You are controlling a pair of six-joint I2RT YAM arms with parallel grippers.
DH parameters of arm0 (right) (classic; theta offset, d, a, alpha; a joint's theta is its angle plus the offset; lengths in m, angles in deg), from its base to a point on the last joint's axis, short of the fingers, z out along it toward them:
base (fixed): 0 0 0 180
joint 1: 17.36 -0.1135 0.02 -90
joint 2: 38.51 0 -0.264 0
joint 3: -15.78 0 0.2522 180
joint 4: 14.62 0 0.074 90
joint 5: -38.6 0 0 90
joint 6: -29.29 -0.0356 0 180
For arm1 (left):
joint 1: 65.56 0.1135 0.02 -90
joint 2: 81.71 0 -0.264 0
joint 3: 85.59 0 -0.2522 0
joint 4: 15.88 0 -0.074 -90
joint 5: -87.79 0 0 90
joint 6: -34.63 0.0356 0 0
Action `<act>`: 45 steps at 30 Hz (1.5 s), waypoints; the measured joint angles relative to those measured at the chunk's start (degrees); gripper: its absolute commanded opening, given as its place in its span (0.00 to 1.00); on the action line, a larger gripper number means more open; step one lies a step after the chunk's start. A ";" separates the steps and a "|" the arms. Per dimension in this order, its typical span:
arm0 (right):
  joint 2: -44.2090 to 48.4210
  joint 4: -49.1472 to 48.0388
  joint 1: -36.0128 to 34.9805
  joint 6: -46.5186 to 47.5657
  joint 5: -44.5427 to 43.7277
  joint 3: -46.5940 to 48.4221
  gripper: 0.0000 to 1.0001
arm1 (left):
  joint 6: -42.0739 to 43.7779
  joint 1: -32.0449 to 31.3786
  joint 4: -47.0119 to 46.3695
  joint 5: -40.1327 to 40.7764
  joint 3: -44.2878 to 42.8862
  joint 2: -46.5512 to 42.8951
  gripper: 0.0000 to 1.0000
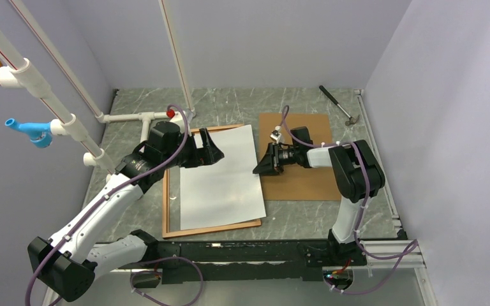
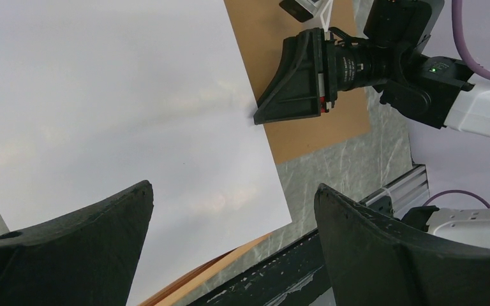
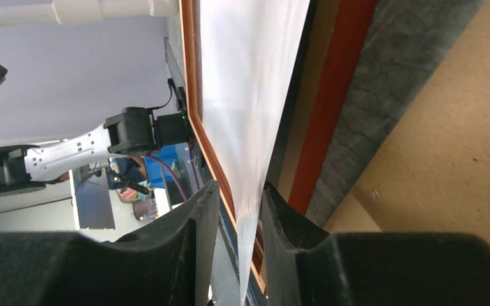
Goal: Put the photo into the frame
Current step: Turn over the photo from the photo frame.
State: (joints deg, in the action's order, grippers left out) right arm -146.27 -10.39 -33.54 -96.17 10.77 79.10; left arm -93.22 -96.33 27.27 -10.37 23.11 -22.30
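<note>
One wide left claw (image 2: 233, 190) above white photo (image 1: 220, 178), thin reddish frame (image 1: 166, 210), right claw (image 3: 241, 191) narrow round its edge, perhaps pinching

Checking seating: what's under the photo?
The frame: its left and near rails show past the photo, which lies white back up. From above, the right rail is covered, as is anything inside the frame.

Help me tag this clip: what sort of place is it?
Probably a lab robot cell: plain lavender walls box in a marble-look tabletop, a white pipe rig stands at the left, and a metal rail runs along the near edge.
</note>
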 measured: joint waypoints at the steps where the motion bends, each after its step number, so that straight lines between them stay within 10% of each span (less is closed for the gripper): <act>1: 0.00 -0.02 -0.39 -0.20 -0.26 0.13 0.27 | 0.20 0.00 0.00 0.00 0.00 -0.02 1.00; 7: 0.00 0.07 -1.73 -0.81 -1.86 1.29 0.00 | 0.79 0.00 0.07 0.02 0.00 -0.02 0.99; 45: 2.91 -3.93 -9.97 -12.09 -11.56 4.98 0.00 | 2.27 0.02 2.86 2.05 0.00 -2.08 0.99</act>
State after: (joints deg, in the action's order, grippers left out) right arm -143.37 -14.33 -43.51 -108.26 -0.79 84.08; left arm -90.94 -96.31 30.13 -8.32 23.11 -24.37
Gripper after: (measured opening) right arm 0.007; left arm 0.994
